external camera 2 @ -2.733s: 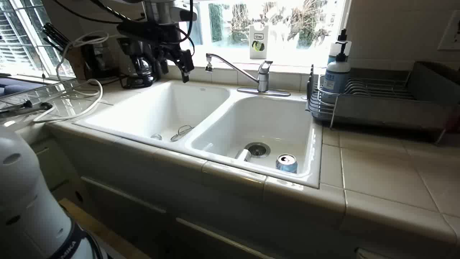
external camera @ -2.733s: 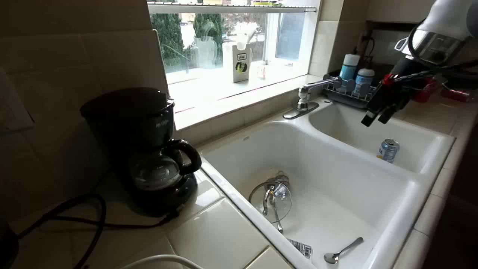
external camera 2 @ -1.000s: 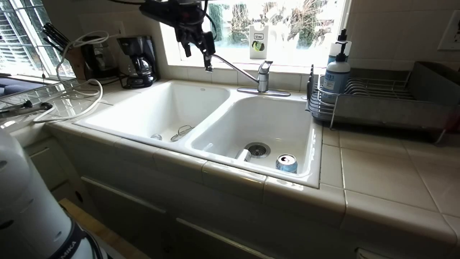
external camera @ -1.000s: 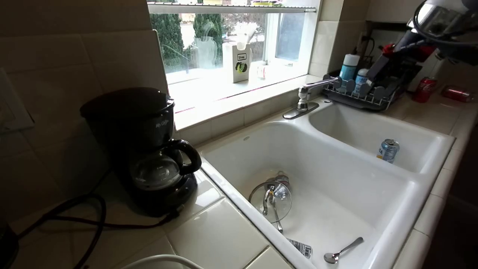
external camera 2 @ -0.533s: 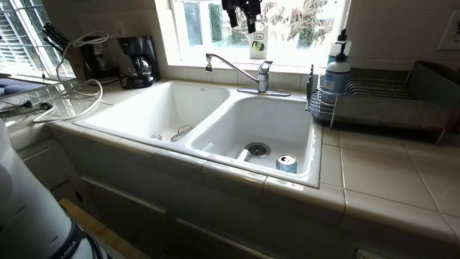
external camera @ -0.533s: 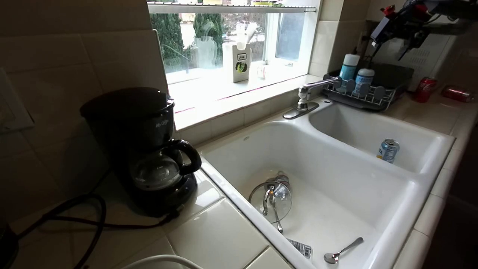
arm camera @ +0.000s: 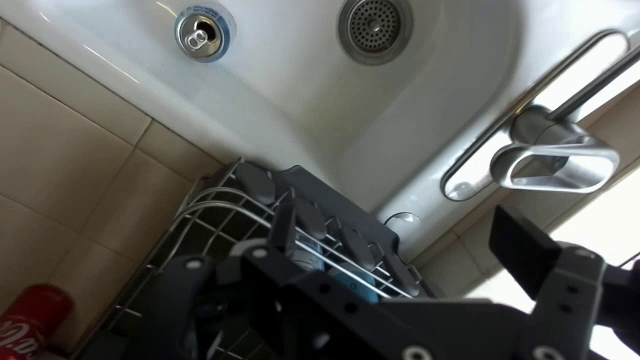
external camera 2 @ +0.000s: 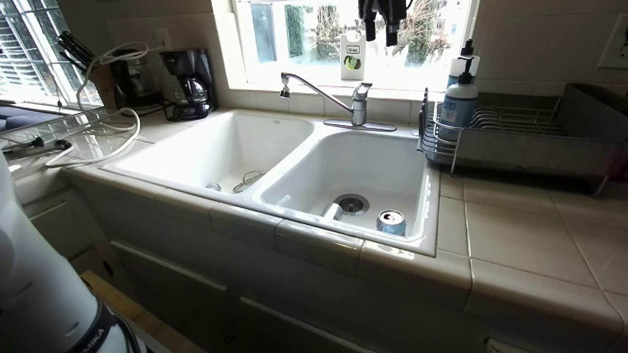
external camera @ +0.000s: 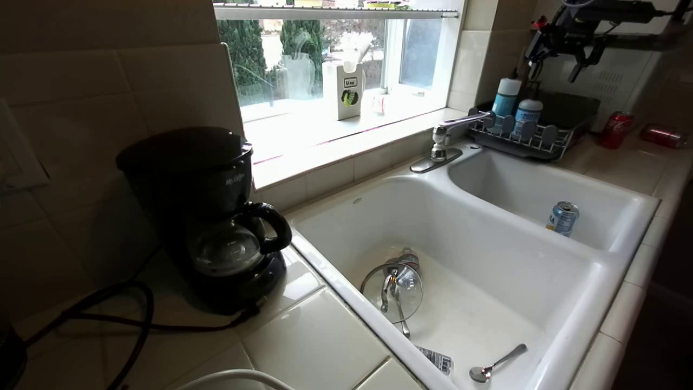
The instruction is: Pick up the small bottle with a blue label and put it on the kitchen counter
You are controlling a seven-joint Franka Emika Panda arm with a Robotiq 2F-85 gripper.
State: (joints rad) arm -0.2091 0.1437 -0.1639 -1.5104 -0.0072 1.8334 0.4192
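The small bottle with a blue label [external camera: 527, 116] stands upright in the dish rack in both exterior views [external camera 2: 458, 104], behind the rack's grey prongs. In the wrist view the bottle [arm camera: 308, 256] is partly covered by rack wires and my finger. My gripper [external camera: 556, 75] is open and empty, held above the rack and bottles. It hangs in front of the window in an exterior view [external camera 2: 381, 40], and its spread fingers show in the wrist view [arm camera: 400, 227]. The kitchen counter [external camera 2: 520, 220] is pale tile around the sink [external camera: 541, 260].
A similar bottle with a larger white cap [external camera: 505, 97] stands beside it in the dish rack [external camera 2: 520, 152]. The faucet [arm camera: 555, 155] is close by. A blue can [external camera 2: 391, 223] stands in the sink. Red cans [external camera: 616, 130] are beyond the rack. A coffee maker [external camera: 200, 216] stands opposite.
My gripper has risen and moved from over the far basin toward the dish rack, to the right in an exterior view. It now points downward. The bottles and cans have not moved.
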